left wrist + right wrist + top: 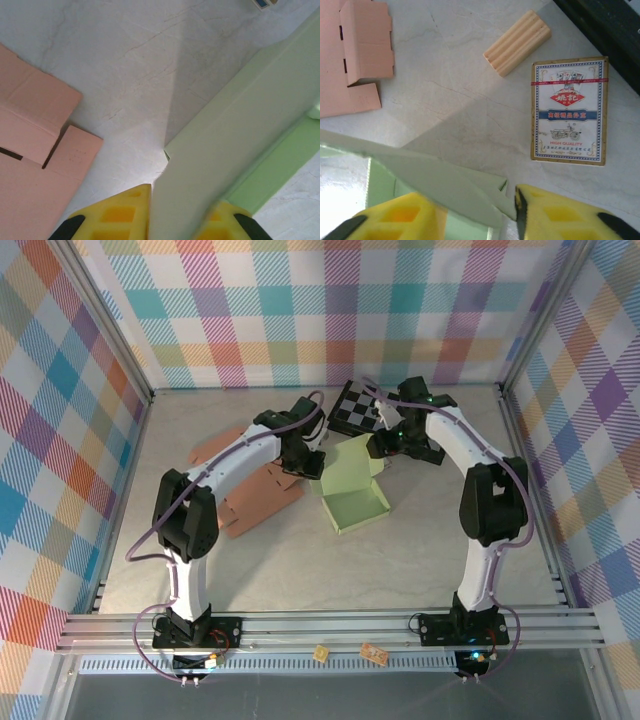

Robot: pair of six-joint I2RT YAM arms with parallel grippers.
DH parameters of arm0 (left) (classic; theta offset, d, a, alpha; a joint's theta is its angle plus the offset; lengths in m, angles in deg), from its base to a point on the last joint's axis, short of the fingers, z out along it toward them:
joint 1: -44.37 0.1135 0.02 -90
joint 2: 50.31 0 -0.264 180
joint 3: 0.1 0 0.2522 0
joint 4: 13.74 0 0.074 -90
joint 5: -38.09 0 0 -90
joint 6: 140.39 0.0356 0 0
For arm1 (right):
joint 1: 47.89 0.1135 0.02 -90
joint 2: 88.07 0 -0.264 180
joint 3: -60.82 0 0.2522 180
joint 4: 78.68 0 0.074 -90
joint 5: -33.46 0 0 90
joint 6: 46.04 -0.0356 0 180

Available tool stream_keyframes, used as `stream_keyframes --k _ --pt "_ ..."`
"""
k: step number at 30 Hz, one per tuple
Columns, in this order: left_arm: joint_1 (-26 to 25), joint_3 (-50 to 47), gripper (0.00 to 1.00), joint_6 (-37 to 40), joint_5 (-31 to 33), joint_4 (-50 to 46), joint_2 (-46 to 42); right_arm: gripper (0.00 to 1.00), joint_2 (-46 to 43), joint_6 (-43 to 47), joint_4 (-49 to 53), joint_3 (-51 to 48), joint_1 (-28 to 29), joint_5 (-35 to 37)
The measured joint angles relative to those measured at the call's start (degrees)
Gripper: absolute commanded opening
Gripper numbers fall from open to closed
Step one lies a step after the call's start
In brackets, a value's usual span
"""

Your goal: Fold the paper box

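The green paper box (357, 502) sits in the middle of the table (300, 570), its tray flat and its lid panel raised. The left gripper (180, 202) is closing around that panel's edge, while the right gripper (475, 197) straddles a corner flap with a gap showing beside one finger, not clamped. The card looks light, thin and quick to crease, so I'd hold it at the edges, close to the fold lines. Near the box lie a pink flattened carton (262, 495), a pack of playing cards (570, 110) and a ridged wooden block (517, 42).
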Motion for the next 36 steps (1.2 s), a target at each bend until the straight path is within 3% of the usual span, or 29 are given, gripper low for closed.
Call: stream_keyframes --k 13,22,29,36 --pt "-0.02 5.18 0.09 1.44 3.82 -1.29 2.14 0.00 -2.36 -2.10 -1.68 -2.56 2.45 4.39" --pt "0.02 5.16 0.07 0.96 7.43 2.23 2.14 0.00 -14.21 -12.76 -14.38 -17.07 5.49 10.95" --pt "0.02 -8.11 0.06 -3.67 7.65 18.23 -3.04 0.00 -23.32 -20.85 -33.18 -34.38 8.61 16.26" --pt "-0.22 -18.01 0.06 -7.91 7.87 30.32 -7.34 0.00 -24.20 -26.25 -45.48 -39.80 10.54 21.62"
